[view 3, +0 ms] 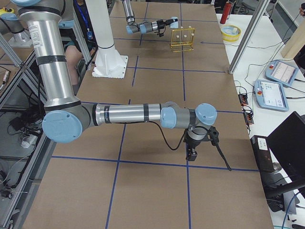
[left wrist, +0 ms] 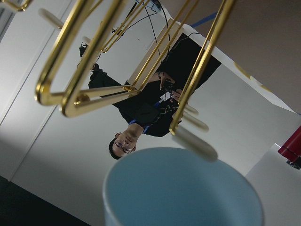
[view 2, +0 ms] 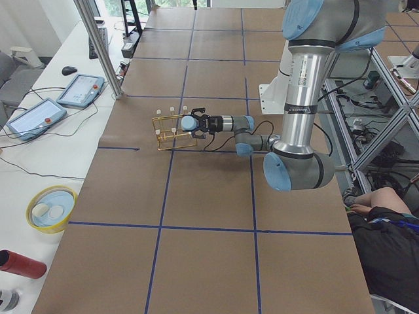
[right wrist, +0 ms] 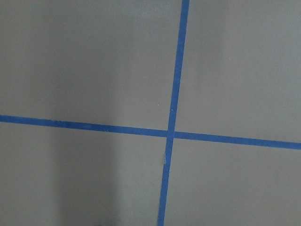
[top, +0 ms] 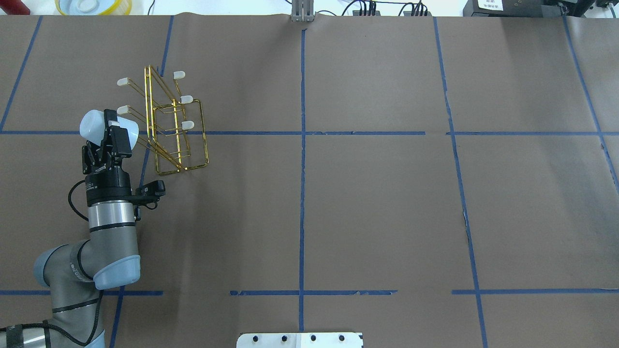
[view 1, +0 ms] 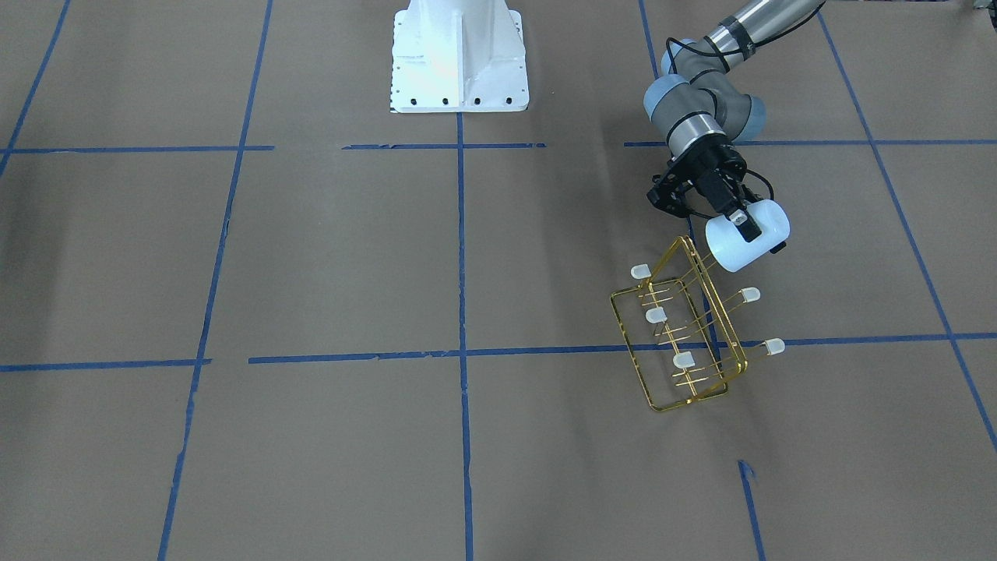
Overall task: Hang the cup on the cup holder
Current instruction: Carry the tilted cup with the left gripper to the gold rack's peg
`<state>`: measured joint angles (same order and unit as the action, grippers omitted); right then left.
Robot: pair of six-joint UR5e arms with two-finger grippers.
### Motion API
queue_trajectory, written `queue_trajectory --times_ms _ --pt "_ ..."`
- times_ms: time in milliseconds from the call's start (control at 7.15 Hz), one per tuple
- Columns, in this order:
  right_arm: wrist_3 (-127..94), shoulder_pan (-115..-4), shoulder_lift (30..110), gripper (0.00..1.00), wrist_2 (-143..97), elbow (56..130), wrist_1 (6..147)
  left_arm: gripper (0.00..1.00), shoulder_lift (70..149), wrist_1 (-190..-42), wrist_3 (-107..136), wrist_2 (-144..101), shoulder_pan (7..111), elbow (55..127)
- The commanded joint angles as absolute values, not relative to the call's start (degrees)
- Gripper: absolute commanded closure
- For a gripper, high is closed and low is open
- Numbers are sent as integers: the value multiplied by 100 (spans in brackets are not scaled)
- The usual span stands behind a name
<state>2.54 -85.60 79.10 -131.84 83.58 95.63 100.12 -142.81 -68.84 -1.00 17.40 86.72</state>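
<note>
Overhead exterior view: a brown paper surface (top: 377, 208) crossed by blue tape lines (top: 302, 193) is shown, with the task's things gathered at its far left
Left arm (top: 104, 227): it is stretched forward over the robot's left side of the surface, the wrist held roughly level above it
Right arm (view 3: 128, 114): it is seen mainly by the exterior right camera, extended low over that end of the surface, well apart from the task's things
Cup holder (top: 179, 135): the gold wire rack is stood on the surface on the robot's left, in the far half, with thin prongs spread to both sides of its rectangular frame
Cup (top: 92, 124): the pale tumbler is carried clear of the surface, laid on its side, just beside the cup holder on the side away from the surface's middle; one end is turned toward the prongs
Left gripper (top: 112, 123): it is closed on the cup, one finger being seen across the cup's upper side
Right gripper (view 3: 192, 153): it is pointed down at the surface; it is open
Prong caps (top: 179, 75): five frosted white caps are counted in the overhead view; in the left wrist view one cap (left wrist: 195, 143) is seen just beside the cup's rim, and contact cannot be judged
</note>
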Motion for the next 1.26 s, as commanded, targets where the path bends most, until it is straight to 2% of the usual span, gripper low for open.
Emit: queue_trajectory --times_ms 0,699,1118 --pt "255 -8561 7910 0 -13184 8358 9562 100 10142 -14168 -6768 -97 1740 8526" --pt "255 -8561 7910 0 -13184 8358 9562 100 10169 -14168 -6628 -114 1740 8411" --pt "255 -8561 7910 0 -13184 8358 9562 94 10195 -14080 -6478 -149 1740 8367"
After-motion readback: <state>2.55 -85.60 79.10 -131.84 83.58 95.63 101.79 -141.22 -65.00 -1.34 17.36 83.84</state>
